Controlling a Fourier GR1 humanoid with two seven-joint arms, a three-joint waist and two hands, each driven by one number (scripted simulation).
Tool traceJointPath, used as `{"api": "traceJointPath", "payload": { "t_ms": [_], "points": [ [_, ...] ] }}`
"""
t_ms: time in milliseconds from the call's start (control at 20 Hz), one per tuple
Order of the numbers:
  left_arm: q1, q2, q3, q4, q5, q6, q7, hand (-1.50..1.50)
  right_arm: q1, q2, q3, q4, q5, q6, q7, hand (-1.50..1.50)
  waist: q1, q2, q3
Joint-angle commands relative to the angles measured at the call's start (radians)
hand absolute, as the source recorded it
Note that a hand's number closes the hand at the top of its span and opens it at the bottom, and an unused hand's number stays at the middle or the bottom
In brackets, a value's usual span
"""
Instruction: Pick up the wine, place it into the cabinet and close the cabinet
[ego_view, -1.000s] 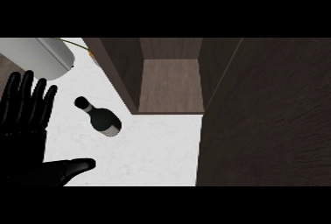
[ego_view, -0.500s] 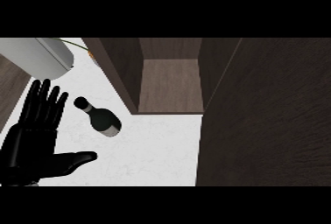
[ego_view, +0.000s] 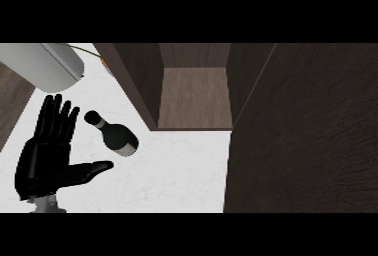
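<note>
white worktop (ego_view: 170, 170) fills the lower view. nearest, the left hand (ego_view: 50, 160) hovers flat, fingers (ego_view: 59, 120) straight and spread, thumb out, holding nothing. just beyond its fingertips stands the dark wine bottle (ego_view: 114, 134), apart from them. farther back, the cabinet (ego_view: 193, 97) gapes, door (ego_view: 310, 135) swung open at right.

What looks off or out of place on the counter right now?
Nothing stands out. The wine bottle stands on the white counter, seen from above, intact, no spill. The cabinet is open, interior bare. The left hand is open beside the bottle, not touching it.
</note>
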Motion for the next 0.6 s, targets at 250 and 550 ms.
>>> {"api": "traceJointPath", "payload": {
  "t_ms": [250,550],
  "points": [
    [0.007,0.002,0.034,0.178,-0.012,-0.066,-0.151,-1.50,-0.045,0.018,0.013,-0.109,-0.014,-0.032,0.075,-1.50,0.007,0.000,0.000],
    [-0.107,-0.023,0.052,0.383,-0.028,-0.069,-0.252,-1.50,0.038,-0.024,-0.086,-0.144,-0.145,0.045,0.065,-1.50,-0.004,0.001,0.000]
  ]
}}
